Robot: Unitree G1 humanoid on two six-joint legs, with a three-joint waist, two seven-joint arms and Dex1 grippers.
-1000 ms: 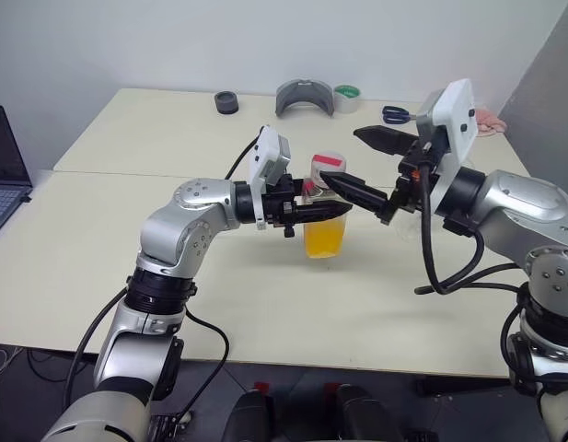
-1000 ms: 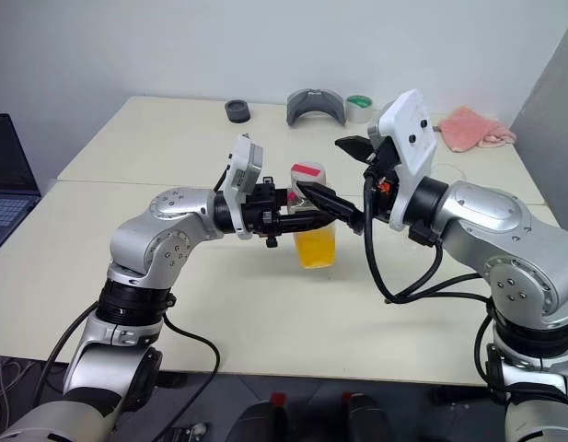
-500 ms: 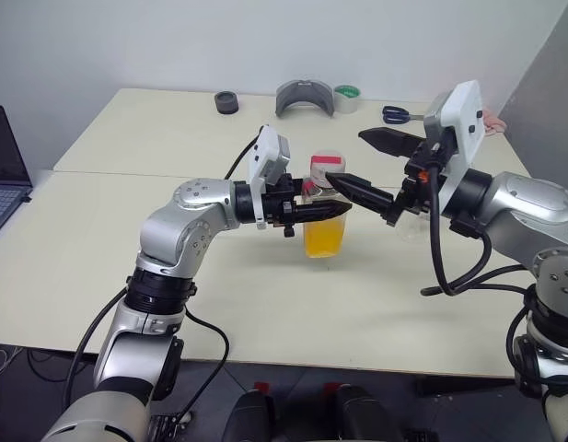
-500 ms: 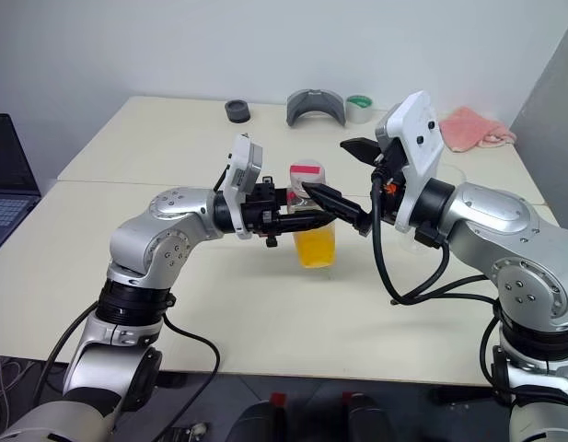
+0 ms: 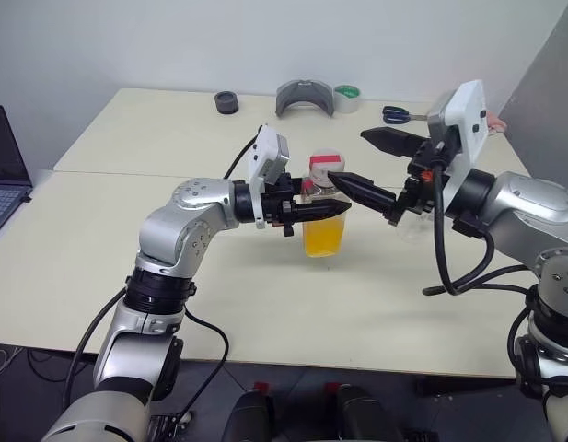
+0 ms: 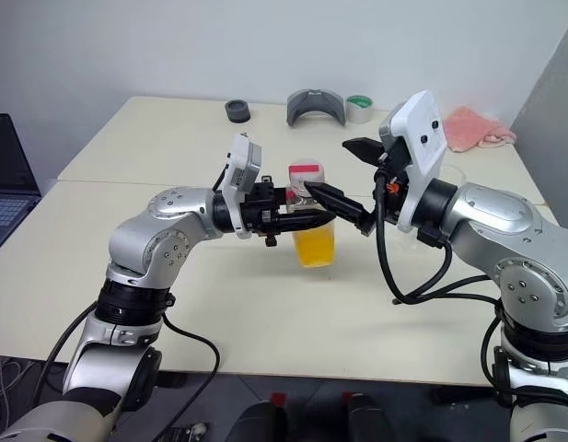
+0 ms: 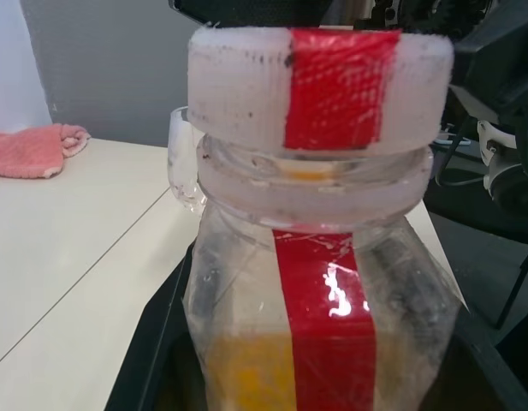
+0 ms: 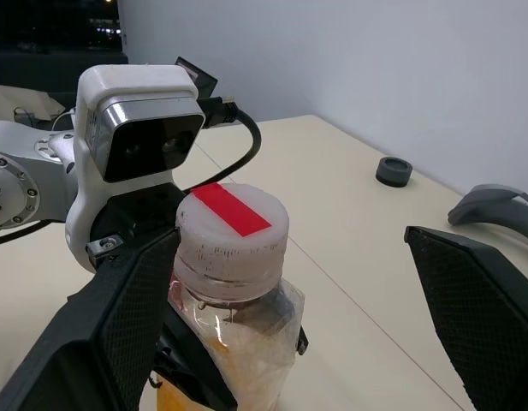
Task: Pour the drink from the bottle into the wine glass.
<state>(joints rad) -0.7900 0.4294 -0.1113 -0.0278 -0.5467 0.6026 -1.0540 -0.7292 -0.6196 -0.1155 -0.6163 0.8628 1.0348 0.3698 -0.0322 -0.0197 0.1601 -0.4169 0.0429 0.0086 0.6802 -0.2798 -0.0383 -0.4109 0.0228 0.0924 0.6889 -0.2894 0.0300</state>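
You have the bottle (image 5: 324, 214) as your landmark, held upright in the air above the middle of the table (image 5: 127, 249), well in from every edge. The drink (image 6: 315, 247) fills its lower part; the white cap (image 8: 233, 223) with the red mark is still on.

Left gripper (image 5: 331, 211): clamped on the bottle just below the neck, reaching in level from the bottle's left. The fingers (image 5: 311, 212) are drawn tight against the body.

Right gripper (image 5: 380, 168): jaws spread wide, holding nothing. It sits at cap height on the bottle's right. One finger (image 5: 362, 191) lies just beside the cap, and you cannot tell whether it touches. The other finger (image 5: 392, 140) stands well apart, behind and right of the bottle.

The glass (image 7: 185, 171) stands just behind and right of the bottle, largely hidden by the right arm in the head views.

Open room: bare tabletop lies in front of the bottle and to its left. Behind it, along the far edge, you have a black ring (image 5: 226, 102), a grey curved piece (image 5: 304, 98), a tape roll (image 5: 346, 97), scissors (image 5: 396, 114) and a pink cloth (image 6: 472, 127). A laptop (image 5: 5, 166) sits far to the left, off the table.
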